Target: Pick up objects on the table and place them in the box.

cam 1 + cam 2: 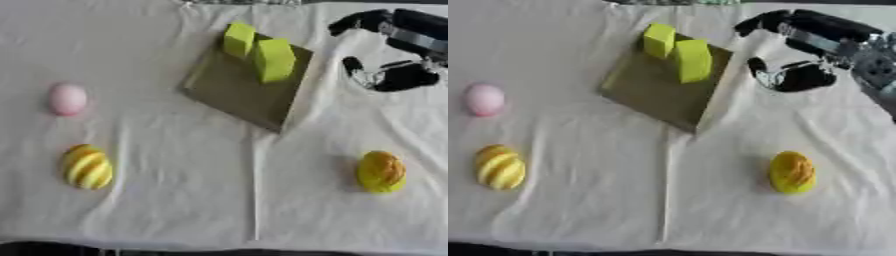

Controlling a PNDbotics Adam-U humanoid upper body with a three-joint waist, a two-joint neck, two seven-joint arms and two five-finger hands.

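Note:
A flat brown box [236, 95] lies askew at the upper middle of the white cloth. Two yellow-green blocks [238, 39] [275, 60] stand in its far part. A pink egg-shaped thing [67, 99] lies at the left, with a yellow striped egg shape [87, 167] below it. At the lower right sits a yellow-orange ridged ball [381, 172]. My right hand [805, 77] hovers just right of the box, at the upper right. It is open, fingers spread toward the box, with nothing in it. My left hand does not show.
The white cloth [219, 200] is creased, with a long fold running down the middle. The table's near edge runs along the bottom of the view.

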